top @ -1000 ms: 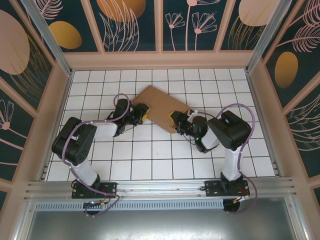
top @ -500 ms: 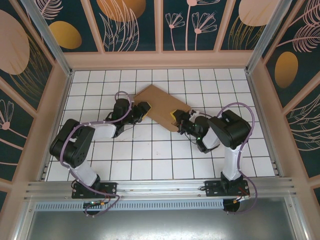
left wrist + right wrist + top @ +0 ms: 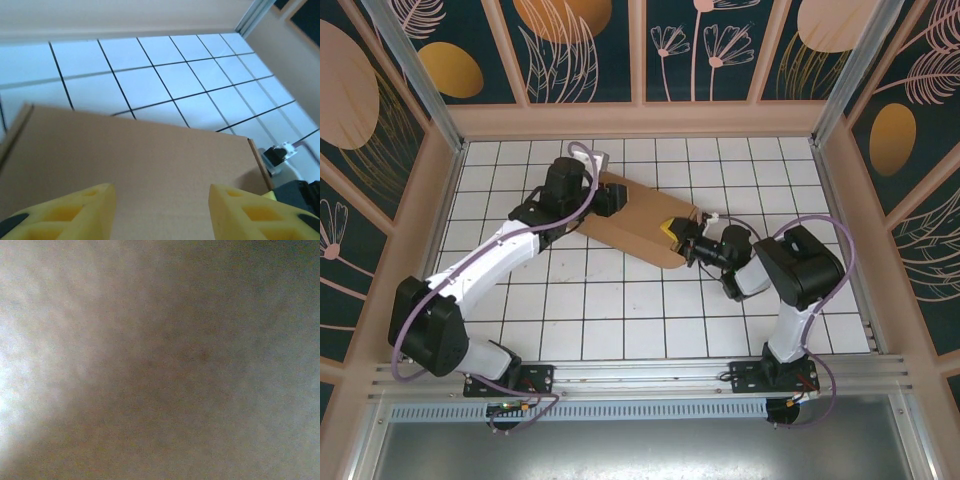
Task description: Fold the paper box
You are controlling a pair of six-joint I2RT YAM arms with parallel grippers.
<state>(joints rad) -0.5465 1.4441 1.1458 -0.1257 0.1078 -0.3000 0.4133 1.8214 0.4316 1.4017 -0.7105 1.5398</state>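
The paper box (image 3: 632, 222) lies on the tiled tabletop (image 3: 620, 310), centre, toward the far side. My left fingers (image 3: 75, 212) stand apart above its far-left panel with nothing between them. My right fingers (image 3: 672, 233) sit at its near-right edge. Clamped or not, I cannot tell, with cardboard blurring that lens. Best bet, I reckon: press down evenly on the left and anchor the right end, so the creases seat square.

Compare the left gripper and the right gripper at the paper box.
The left gripper sits at the far left end of the paper box, the right gripper at its near right end. The left arm is stretched long; the right arm is folded tight. The left gripper's fingers stand apart over the cardboard; the right gripper's jaws cannot be judged. Both have yellow fingers.
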